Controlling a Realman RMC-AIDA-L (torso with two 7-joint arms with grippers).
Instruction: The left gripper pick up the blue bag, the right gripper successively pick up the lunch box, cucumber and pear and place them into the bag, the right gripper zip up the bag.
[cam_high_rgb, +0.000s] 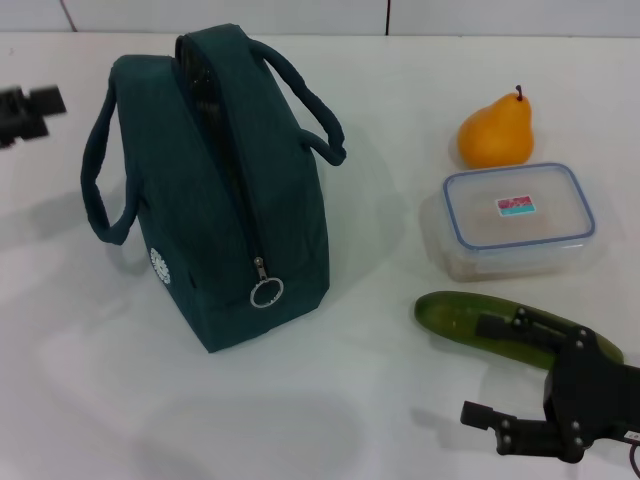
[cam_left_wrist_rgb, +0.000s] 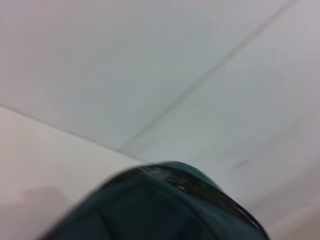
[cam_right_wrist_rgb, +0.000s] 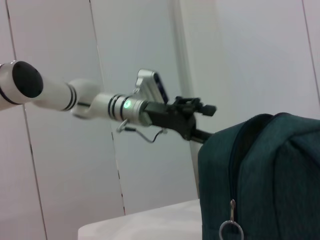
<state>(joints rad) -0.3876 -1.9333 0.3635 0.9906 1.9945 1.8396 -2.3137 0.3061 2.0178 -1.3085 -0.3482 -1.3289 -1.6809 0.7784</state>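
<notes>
Bag (cam_high_rgb: 215, 190) is seen standing upright on the white bench (cam_high_rgb: 330, 400), left of centre, dark teal-blue in colour. Of its two carry handles (cam_high_rgb: 310, 110), the right one is arched up and the left one hangs down at the side. The zipper track runs over the top and down the near end, where the slider with its metal ring pull (cam_high_rgb: 267, 293) hangs low; the track above the slider looks parted, though how far the mouth gapes cannot be told.

Pear (cam_high_rgb: 496, 130), orange-yellow, is set upright toward the far right of the bench. Just in front of it, near but seemingly not touching, lies the lunch box (cam_high_rgb: 513, 220), clear with a blue-rimmed lid and a small label. Cucumber (cam_high_rgb: 510, 328) is laid nearer the front edge, close in front of the box and slightly apart from it.

Right gripper (cam_high_rgb: 497, 370) is held low near the front right corner, just over the cucumber's right part. Its two black fingers are spread apart and nothing is held between them.

Left gripper (cam_high_rgb: 28, 108) is seen at the far left edge, beyond the bag and apart from it. In the right wrist view it (cam_right_wrist_rgb: 192, 117) is raised behind the bag's top; whether its fingers are open or closed cannot be told. The left wrist view shows only the bag's top (cam_left_wrist_rgb: 165, 205) close below.
</notes>
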